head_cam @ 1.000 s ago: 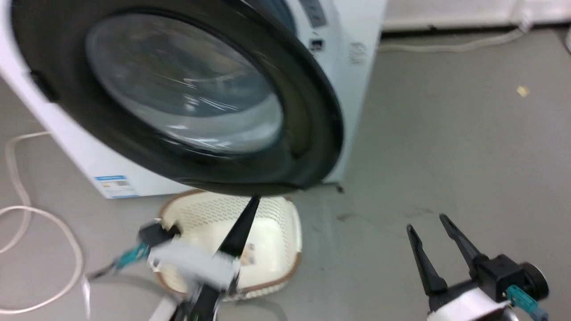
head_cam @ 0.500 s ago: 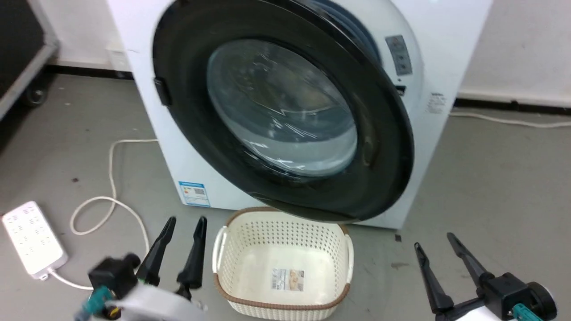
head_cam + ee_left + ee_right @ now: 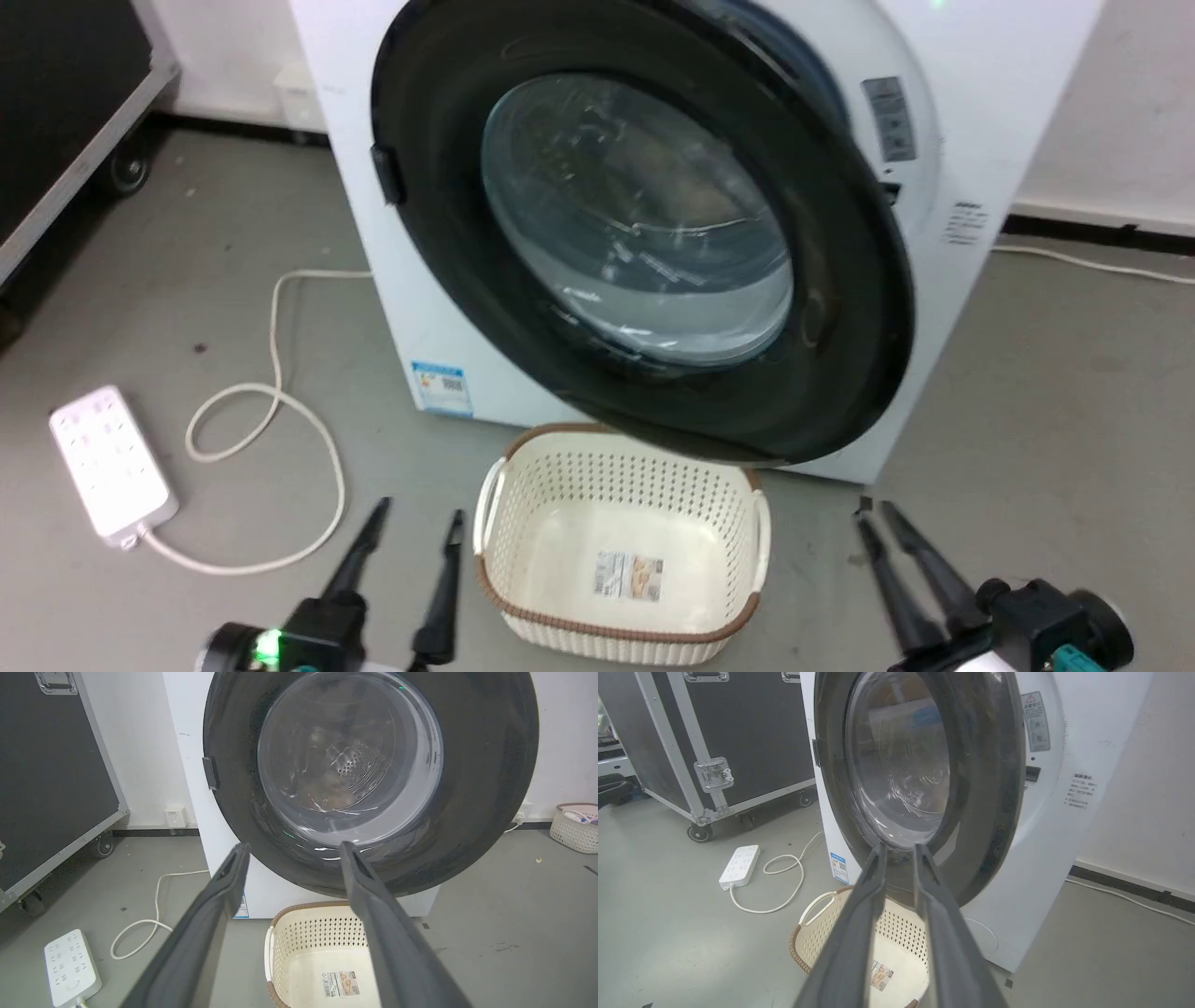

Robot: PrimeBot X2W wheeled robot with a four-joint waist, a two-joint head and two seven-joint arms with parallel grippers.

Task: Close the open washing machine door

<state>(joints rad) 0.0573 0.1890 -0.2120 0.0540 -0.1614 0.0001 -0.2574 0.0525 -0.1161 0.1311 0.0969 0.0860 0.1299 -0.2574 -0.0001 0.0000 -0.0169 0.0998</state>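
The washing machine door (image 3: 868,280) has a wide glossy black rim around a bulging clear glass bowl. It stands ajar in front of the white washing machine (image 3: 990,84), its right edge away from the front. My left gripper (image 3: 417,513) is open at the lower left, empty, well short of the door. In the left wrist view the door (image 3: 490,765) rises beyond the spread left gripper (image 3: 293,845). My right gripper (image 3: 876,515) sits at the lower right with only a narrow gap between its fingers, holding nothing. The right wrist view looks along the right gripper (image 3: 900,847) at the door (image 3: 990,765).
A cream perforated basket (image 3: 485,523) sits on the grey floor below the door, between my grippers. A white power strip (image 3: 112,462) and its looped cable (image 3: 280,401) lie at the left. A black wheeled case (image 3: 738,718) stands left of the machine. Another basket (image 3: 572,828) stands at the far right.
The head camera has swung, shifting the whole picture. My left gripper has drawn back from under the door to the lower left and opened fully. The right gripper's fingers have come closer together.
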